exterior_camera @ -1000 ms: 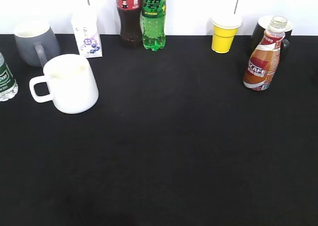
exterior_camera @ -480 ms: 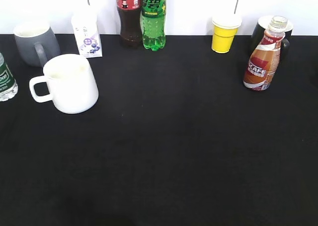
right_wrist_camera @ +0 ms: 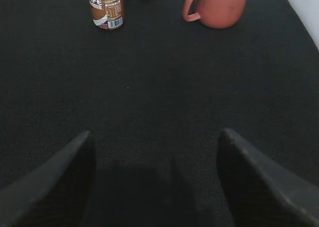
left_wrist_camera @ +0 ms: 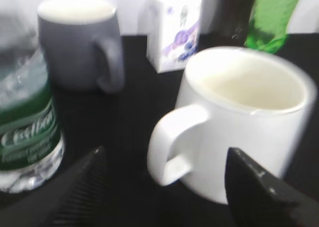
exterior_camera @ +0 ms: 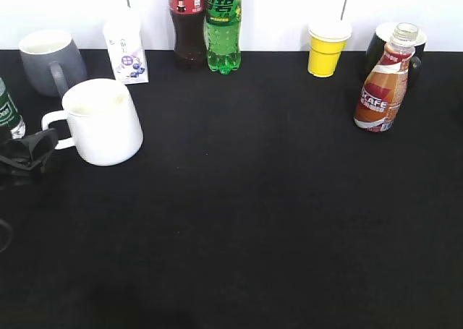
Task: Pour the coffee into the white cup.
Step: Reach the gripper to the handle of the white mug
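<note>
1. Two arms, two jobs by my reading: the left gripper (exterior_camera: pixel 29 154) sits at the left edge of the exterior view, just beside the handle of the white cup (exterior_camera: pixel 101 121), while the coffee bottle (exterior_camera: pixel 383 79) stands far off at the right rear of the black table (exterior_camera: pixel 253 220).
2. From the left wrist view, the left gripper (left_wrist_camera: pixel 164 187) has its jaws spread wide, empty, with the cup's loop handle showing between the two fingers (left_wrist_camera: pixel 256 192); whether a finger touches the handle I cannot tell, the picture being blurred.
3. The white cup (left_wrist_camera: pixel 239 117) stands upright, mouth up, handle pointing left toward that gripper; its inside looks empty.
4. In the right wrist view the right gripper (right_wrist_camera: pixel 154 187) is also spread open and empty, high over bare cloth; the coffee bottle (right_wrist_camera: pixel 106 7) lies well ahead and a little left of its centre line.
5. The bottle is upright, long axis vertical, narrow neck up; no cap is visible on the mouth in the exterior view.
6. Judgement: the right arm is the nearer to the bottle, so its reach forward-left for the bottle's body is the move to come.
7. A terracotta mug (right_wrist_camera: pixel 219 5) stands to the right of the bottle, apart from it.
</note>
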